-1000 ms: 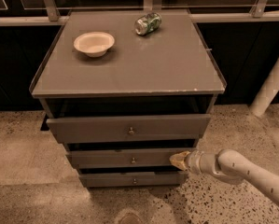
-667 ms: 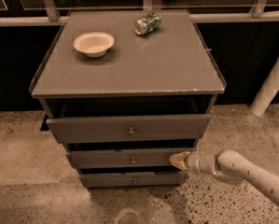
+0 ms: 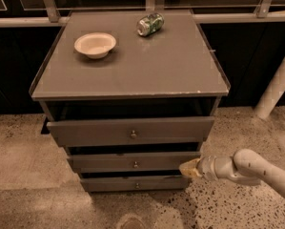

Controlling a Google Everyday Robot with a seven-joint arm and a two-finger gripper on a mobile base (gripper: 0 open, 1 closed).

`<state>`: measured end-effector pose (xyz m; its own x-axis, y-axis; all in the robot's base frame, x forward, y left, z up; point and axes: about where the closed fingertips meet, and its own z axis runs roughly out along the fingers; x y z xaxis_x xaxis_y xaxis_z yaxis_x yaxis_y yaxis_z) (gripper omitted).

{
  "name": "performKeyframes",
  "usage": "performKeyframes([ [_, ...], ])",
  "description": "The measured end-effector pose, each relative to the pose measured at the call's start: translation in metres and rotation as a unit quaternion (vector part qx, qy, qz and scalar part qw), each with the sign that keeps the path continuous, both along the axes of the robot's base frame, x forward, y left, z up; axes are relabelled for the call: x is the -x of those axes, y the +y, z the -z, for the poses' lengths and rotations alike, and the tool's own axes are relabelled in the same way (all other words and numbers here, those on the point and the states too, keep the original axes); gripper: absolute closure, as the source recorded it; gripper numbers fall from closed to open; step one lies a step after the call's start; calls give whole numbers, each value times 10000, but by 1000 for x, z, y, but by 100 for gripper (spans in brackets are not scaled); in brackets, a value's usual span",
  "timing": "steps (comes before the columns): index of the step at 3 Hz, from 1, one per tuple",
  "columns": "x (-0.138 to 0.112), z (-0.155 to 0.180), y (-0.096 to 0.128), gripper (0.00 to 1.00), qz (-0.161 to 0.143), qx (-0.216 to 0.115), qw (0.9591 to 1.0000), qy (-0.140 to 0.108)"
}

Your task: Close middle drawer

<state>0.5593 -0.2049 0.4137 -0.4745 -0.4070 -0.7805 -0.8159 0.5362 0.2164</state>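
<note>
Speckled floor [image 3: 27, 161], grey cabinet [image 3: 147, 66], tool [image 3: 189, 168] beside middle drawer [image 3: 108, 163]

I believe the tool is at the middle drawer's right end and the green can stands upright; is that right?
Not quite: the camera view shows the green can lying on its side. The tool is indeed at the right end of the middle drawer.

My one camera looks steeply down from in front of the cabinet [image 3: 108, 131], close in, facing its drawer fronts. The tabletop [image 3: 156, 66] fills the upper frame; the end effector [image 3: 189, 168] enters low right, at the middle drawer [image 3: 113, 162].
</note>
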Motion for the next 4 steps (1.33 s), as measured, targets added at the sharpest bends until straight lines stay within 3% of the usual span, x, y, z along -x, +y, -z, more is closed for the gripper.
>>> performKeyframes([
  [1, 47, -27, -22, 100, 23, -138, 9994, 303],
  [2, 54, -27, -25, 81, 45, -136, 9994, 328],
  [4, 54, -27, -25, 35, 45, -136, 9994, 328],
])
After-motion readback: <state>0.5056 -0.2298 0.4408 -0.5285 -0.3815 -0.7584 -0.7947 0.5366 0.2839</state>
